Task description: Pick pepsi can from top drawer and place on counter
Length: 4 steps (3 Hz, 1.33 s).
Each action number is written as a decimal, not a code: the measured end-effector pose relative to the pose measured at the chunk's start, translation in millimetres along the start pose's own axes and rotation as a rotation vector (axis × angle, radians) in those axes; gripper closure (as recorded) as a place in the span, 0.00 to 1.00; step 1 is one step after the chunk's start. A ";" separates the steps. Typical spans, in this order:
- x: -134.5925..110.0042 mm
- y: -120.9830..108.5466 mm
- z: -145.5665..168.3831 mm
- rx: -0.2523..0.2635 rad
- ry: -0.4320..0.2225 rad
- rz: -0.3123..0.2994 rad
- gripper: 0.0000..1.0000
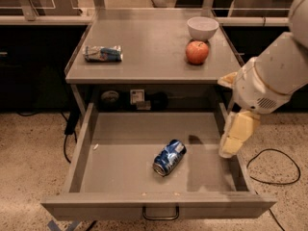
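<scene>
Pepsi can [169, 157] lies in grey top drawer [120, 172]; pincer [229, 149], state unclear, at its edge.

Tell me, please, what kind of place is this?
Probably a robotics lab or test workspace: a grey metal counter with an open top drawer, loose cables on a speckled floor. The gripper hangs over the drawer's right wall.

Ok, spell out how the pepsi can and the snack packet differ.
The pepsi can is a rounded cylinder; the snack packet is flat and crinkly. The can lies on its side in the open top drawer; the packet lies on the counter above. The tool hangs over the drawer's right wall, nearer the can. Both are blue with silver.
</scene>
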<state>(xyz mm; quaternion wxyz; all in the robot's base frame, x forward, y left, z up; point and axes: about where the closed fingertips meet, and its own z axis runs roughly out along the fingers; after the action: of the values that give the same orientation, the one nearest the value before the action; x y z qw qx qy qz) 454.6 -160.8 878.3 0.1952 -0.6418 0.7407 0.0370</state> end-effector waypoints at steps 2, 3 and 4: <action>-24.4 15.4 63.9 -0.014 -0.069 -0.050 0.00; -24.4 15.4 63.9 -0.014 -0.069 -0.050 0.00; -27.4 14.8 71.3 -0.023 -0.072 -0.078 0.00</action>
<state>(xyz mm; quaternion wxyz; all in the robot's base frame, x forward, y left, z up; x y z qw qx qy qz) 460.3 -110.8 818.9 0.2155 -0.6706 0.7072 0.0608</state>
